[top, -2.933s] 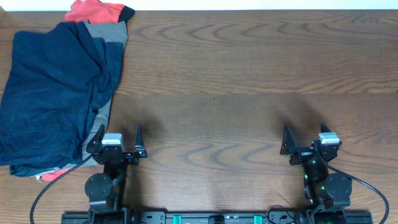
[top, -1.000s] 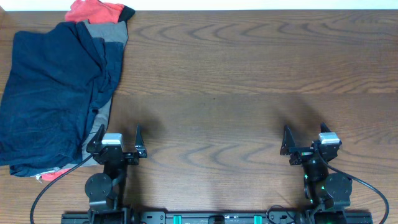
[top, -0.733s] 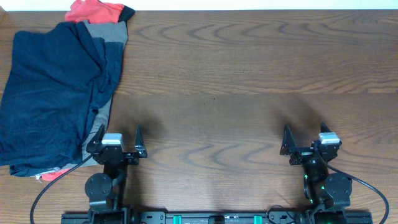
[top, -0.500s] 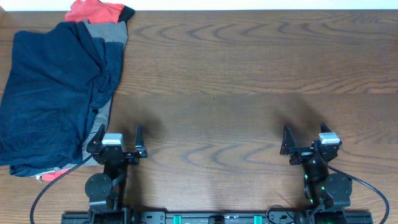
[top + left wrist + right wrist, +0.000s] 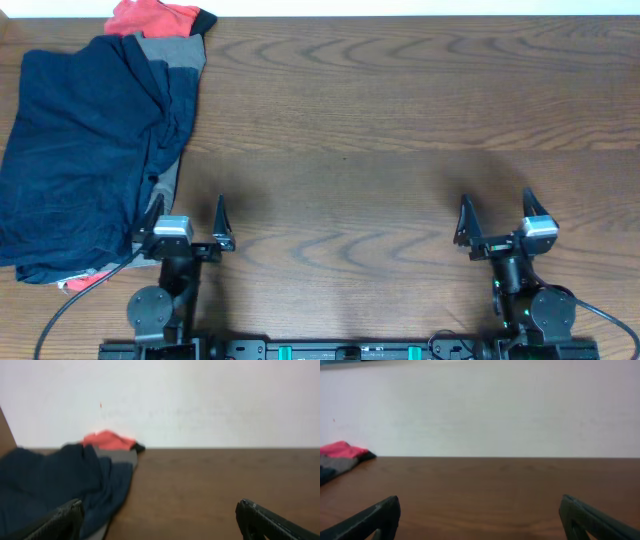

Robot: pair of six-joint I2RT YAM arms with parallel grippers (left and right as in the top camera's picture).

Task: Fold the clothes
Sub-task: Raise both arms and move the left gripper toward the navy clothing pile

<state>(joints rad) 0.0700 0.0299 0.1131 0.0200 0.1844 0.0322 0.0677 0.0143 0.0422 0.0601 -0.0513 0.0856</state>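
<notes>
Nothing folded yet, we judge — the rumpled navy, grey and red-orange clothes (image 5: pixel 90 150) lie at ten o'clock on the wooden desk (image 5: pixel 400 120), left claw (image 5: pixel 190 212) and right claw (image 5: pixel 496 208) wide, empty.

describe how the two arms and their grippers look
Both arms are black with round joint housings. The left gripper and right gripper each have two thin, pointed black fingers and a silver-grey wrist block. Black cables trail from both wrists.
</notes>
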